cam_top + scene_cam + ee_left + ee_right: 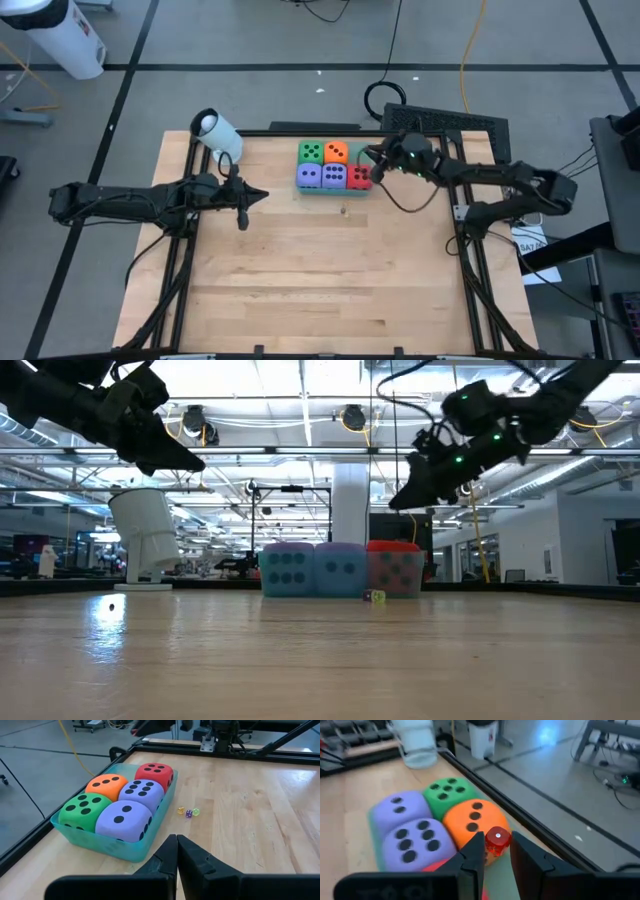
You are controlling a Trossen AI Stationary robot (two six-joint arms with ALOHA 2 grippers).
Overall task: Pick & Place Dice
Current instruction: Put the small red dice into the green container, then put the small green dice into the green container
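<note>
A translucent green tray (112, 845) at the table's far middle holds five foam dice: green (311, 151), orange (336, 152), two purple (308, 176) (333, 177) and red (358, 178). Three tiny translucent dice, yellow (181, 810), purple (189, 813) and green (196, 812), lie on the wood just in front of the tray. My right gripper (497, 845) hangs over the tray's right end, shut on a tiny red die. My left gripper (262, 195) hovers shut above the table, left of the tray. My right gripper pinches a tiny translucent red die (497, 841) between its two fingertips (476, 849). The fingers come from the table's right, slanting down. The die is lifted clear, above the orange and red foam dice in the tray.
A white cylinder-shaped object (217, 132) stands at the table's far left corner. Bare wood (330, 280) stretches from the tray to the near edge. Black frame rails run along the table's left and right sides.
</note>
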